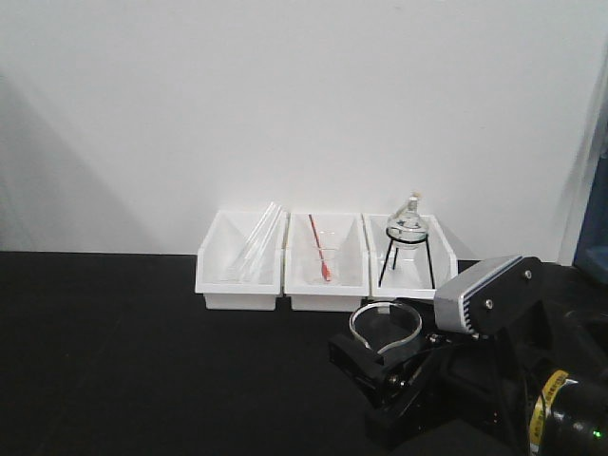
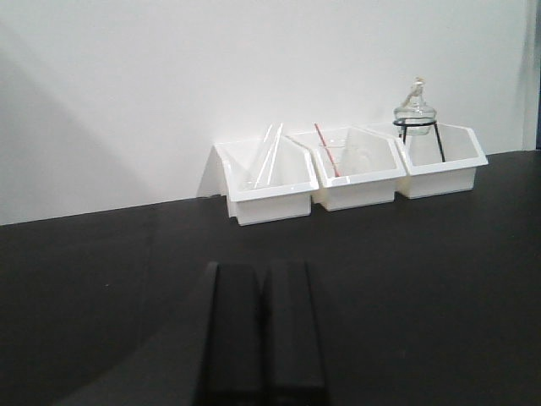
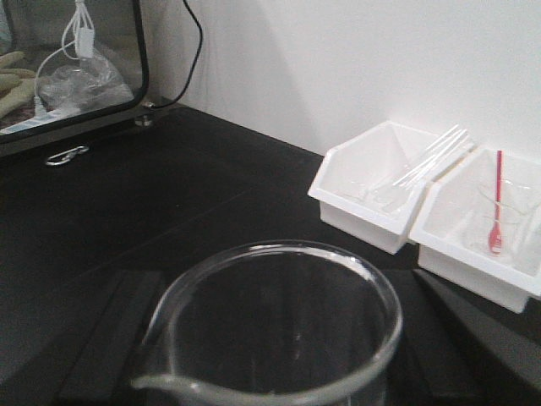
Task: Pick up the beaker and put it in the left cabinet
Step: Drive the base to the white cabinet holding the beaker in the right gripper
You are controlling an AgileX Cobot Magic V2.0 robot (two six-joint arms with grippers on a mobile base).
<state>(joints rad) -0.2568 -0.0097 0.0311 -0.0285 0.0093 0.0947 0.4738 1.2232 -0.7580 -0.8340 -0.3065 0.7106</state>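
Note:
The beaker (image 1: 385, 326) is small, clear glass, with a pour spout on its rim. It sits between the black fingers of my right gripper (image 1: 380, 366) at the front right, near the white bins. In the right wrist view the beaker (image 3: 279, 279) fills the lower frame with its spout towards the camera, and my right gripper (image 3: 275, 347) is shut on it, one finger on each side. My left gripper (image 2: 264, 330) is shut and empty over the black table, well short of the bins. The left cabinet is partly in view at the upper left of the right wrist view.
Three white bins stand along the back wall: one with glass tubes (image 1: 240, 261), one with a clear beaker and red rod (image 1: 326, 261), one with a round flask on a black tripod (image 1: 408, 242). A dark-framed glass-fronted cabinet (image 3: 72, 59) stands at the far left of the right wrist view.

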